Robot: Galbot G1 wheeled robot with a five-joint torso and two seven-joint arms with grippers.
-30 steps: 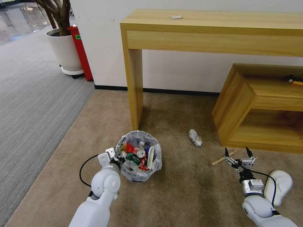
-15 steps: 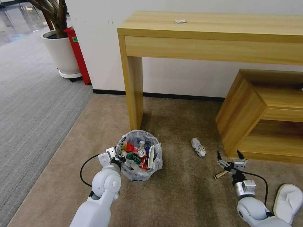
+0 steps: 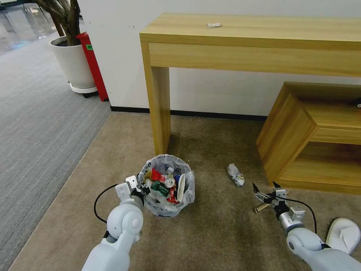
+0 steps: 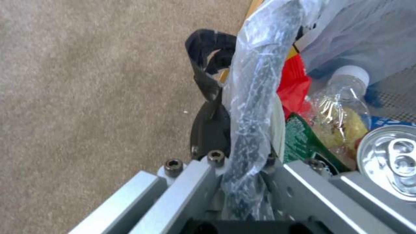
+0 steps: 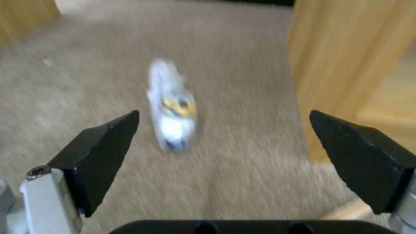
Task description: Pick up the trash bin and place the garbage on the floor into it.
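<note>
Bright even indoor light, soft shadows under desk (image 3: pixel 248 41), right wrist view motion-blurred, head view edges bowed

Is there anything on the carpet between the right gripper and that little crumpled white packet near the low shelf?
Nothing visible. The right gripper is open and low over the floor, with bare carpet between it and the packet. The wooden stick lies just under the gripper, not in the path.
</note>
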